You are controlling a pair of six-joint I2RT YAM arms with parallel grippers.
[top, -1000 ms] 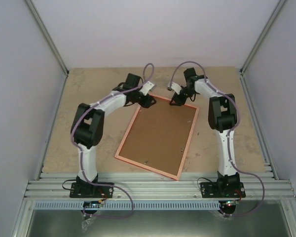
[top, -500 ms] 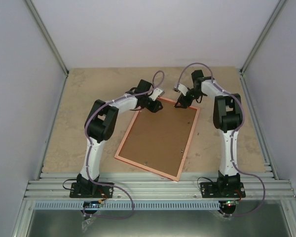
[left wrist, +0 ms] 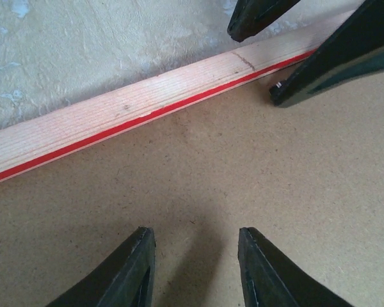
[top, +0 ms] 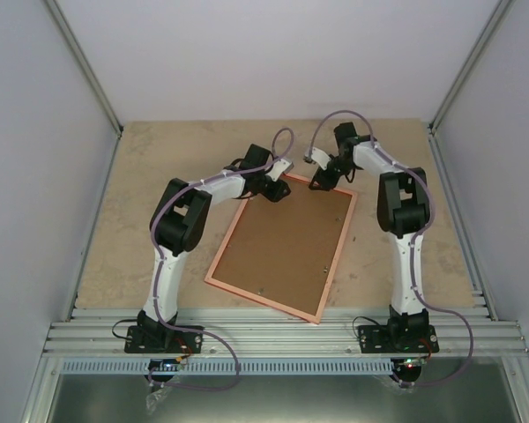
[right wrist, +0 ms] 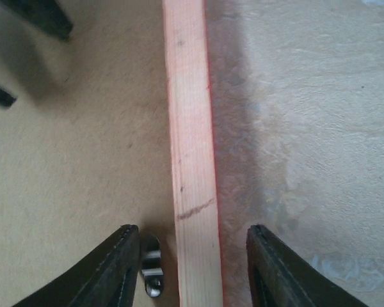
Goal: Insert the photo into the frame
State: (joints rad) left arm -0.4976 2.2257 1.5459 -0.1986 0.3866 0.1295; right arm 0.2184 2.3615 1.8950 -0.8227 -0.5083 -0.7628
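Observation:
The frame (top: 227, 231) lies back-up on the table, its pale orange-pink rails around a brown backing board (top: 286, 242). The photo is hidden. My left gripper (top: 278, 191) is open and empty, low over the board near the frame's far rail. In the left wrist view the gripper (left wrist: 195, 233) points at that rail (left wrist: 115, 112). My right gripper (top: 320, 183) is open at the far rail. In the right wrist view it (right wrist: 192, 229) straddles the rail (right wrist: 189, 115), one finger over the board (right wrist: 83, 160), one over the table.
A small metal clip (right wrist: 152, 265) sits on the board beside my right gripper's inner finger. The beige table (top: 159, 176) is bounded by white walls left, right and behind. The two grippers are close together at the frame's far edge.
My left arm has moved down and slightly right, bringing its gripper low over the board at the frame's far edge. My right gripper has shifted slightly along the far rail.

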